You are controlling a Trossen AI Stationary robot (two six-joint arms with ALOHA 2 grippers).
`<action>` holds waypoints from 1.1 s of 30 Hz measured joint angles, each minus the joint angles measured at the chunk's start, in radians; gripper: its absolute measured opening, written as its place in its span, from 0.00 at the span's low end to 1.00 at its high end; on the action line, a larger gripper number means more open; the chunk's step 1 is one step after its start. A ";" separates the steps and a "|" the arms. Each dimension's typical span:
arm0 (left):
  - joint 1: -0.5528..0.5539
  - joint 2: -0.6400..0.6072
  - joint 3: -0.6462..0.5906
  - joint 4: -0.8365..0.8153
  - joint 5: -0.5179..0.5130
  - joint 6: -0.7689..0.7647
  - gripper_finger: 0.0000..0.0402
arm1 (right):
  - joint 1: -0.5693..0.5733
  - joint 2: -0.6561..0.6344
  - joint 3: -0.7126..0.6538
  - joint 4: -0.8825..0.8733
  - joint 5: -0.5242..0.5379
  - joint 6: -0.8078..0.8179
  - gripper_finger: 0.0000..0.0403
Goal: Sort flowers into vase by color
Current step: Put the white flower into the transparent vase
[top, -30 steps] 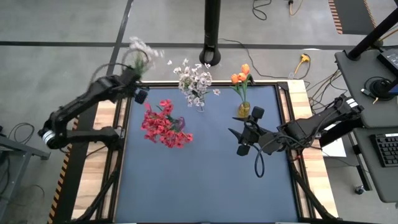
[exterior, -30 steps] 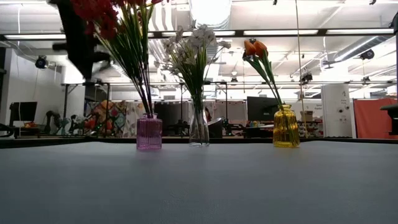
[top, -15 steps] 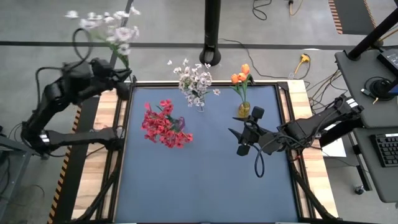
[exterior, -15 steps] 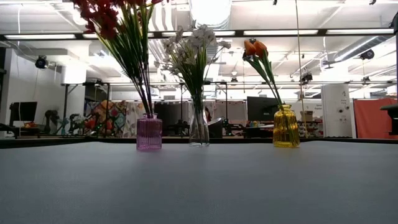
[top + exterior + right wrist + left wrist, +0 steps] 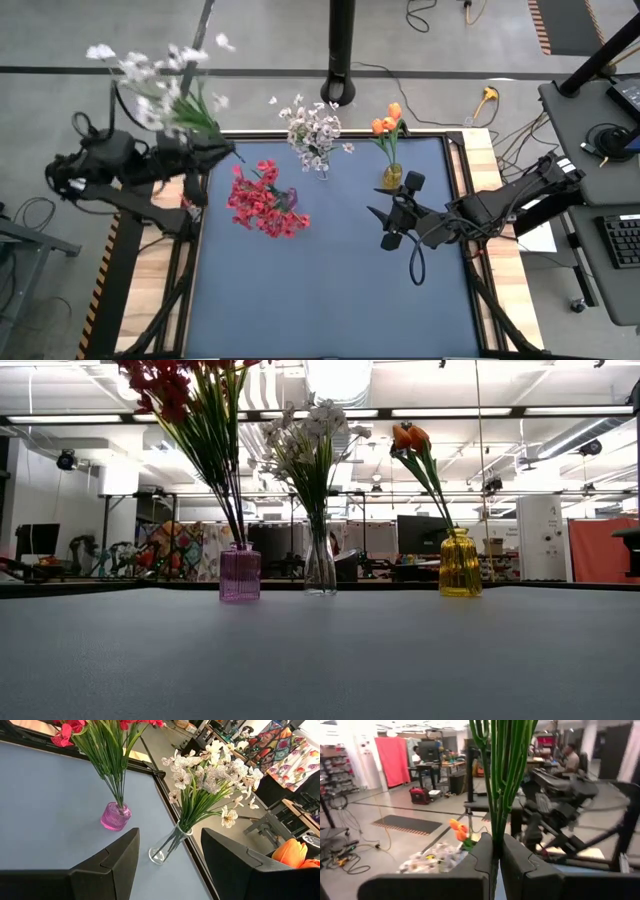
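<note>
Three vases stand along the table's far side. A pink vase (image 5: 240, 572) holds red flowers (image 5: 262, 200), a clear vase (image 5: 320, 570) holds white flowers (image 5: 315, 130), and a yellow vase (image 5: 460, 563) holds orange buds (image 5: 388, 120). My left gripper (image 5: 226, 152) is at the far left corner, shut on a white-blossomed spray (image 5: 160, 75) that spreads out past the table's far left edge. My right gripper (image 5: 380, 228) hangs open over the right half of the table, pointing toward the vases, with nothing between its fingers (image 5: 115, 860). My left gripper pinches the spray's bundled green stems (image 5: 496, 832) between its two fingers (image 5: 482, 857). The fingers lie level and cross the stems. The spray stands upright above the fingers, lifted clear of the table. The stems' lower end pokes out past the fingers.
A black post (image 5: 340, 50) rises just beyond the far edge. Wooden strips (image 5: 485, 160) border the blue mat on both sides. A desk with a keyboard (image 5: 620, 240) stands off the right side. The near half of the mat (image 5: 330, 300) is bare.
My left arm has swung around and risen at the far left corner, and its gripper has tipped up to level while staying shut on the white spray. The spray has been carried up with it and now stands upright. The arm has left the low view.
</note>
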 joint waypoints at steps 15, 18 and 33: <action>-0.442 0.206 0.058 -0.003 -0.433 0.030 0.00 | 0.000 0.000 0.000 0.000 0.000 0.000 0.51; -0.476 0.236 0.058 -0.001 -0.456 0.007 0.00 | 0.000 0.000 0.000 0.000 0.000 0.000 0.51; -0.511 0.529 0.053 0.048 -0.455 -0.100 0.01 | 0.009 0.000 0.000 0.104 -0.091 -0.059 0.51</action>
